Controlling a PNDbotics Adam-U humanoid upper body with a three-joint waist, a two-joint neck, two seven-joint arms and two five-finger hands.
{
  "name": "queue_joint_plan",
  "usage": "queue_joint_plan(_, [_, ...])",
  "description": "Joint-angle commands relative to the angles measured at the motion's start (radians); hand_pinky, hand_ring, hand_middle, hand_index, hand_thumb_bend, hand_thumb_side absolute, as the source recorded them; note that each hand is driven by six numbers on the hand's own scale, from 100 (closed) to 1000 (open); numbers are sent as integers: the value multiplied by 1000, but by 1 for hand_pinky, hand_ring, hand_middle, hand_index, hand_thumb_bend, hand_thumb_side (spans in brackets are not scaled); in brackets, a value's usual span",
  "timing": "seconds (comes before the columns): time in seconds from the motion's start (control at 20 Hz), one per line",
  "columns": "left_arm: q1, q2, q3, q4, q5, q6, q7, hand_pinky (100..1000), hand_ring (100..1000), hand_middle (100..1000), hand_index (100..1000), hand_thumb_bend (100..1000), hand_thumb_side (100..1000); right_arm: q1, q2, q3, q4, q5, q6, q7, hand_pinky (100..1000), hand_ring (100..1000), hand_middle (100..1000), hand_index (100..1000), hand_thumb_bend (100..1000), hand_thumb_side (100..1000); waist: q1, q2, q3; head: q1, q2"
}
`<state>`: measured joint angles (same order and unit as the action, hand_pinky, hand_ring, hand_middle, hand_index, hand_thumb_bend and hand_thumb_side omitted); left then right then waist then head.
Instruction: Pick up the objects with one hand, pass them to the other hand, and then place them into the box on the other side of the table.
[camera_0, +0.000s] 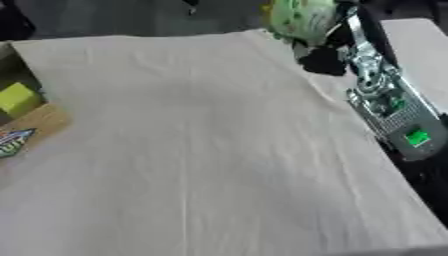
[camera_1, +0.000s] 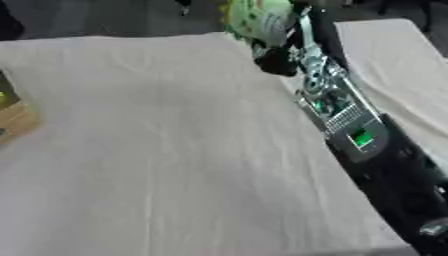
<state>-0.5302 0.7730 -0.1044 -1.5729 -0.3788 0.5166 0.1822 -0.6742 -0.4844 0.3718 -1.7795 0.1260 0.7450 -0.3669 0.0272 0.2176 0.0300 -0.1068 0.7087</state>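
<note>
**Right arm holds a pale green object up above the counter**

Left eye view: the right arm comes in from the right side, and its hand (camera_0: 322, 59) shows as a dark mass above the far right edge of the cloth-covered counter (camera_0: 201, 150). It holds a rounded, pale green object (camera_0: 302, 19) with darker spots. At the left edge stands a brown cardboard box (camera_0: 39, 122), with a yellow-green block (camera_0: 17, 97) inside it. The left hand is not in sight.

Right eye view: the same object sits at the top, just above the dark hand. Its bulging, uneven outline suggests something soft and light, perhaps plush or thin plastic, unlikely to be fragile. It would probably give under the fingers, so a hold round its widest middle seems safest for the pass across.
</note>
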Motion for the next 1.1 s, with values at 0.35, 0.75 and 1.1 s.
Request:
queue_joint_plan(0.35, [-28,39,-7,-43,10,-19,-18,594,731,654,805,183,546,-26,27,56,76,-141,-97,-105,686,537,478,562,100,100,1,-20,6,9,-15])
queue_joint_plan(0.75, [-44,48,-42,-142,57,-53,-97,585,724,644,801,173,577,-31,59,88,110,-132,-160,-127,680,537,477,562,100,100,2,-19,8,14,-19])
queue_joint_plan(1.1, [-93,53,-105,-203,121,-96,-253,590,719,639,800,154,628,-38,80,116,98,-112,-257,-57,659,532,476,562,100,100,4,-19,8,18,-21])
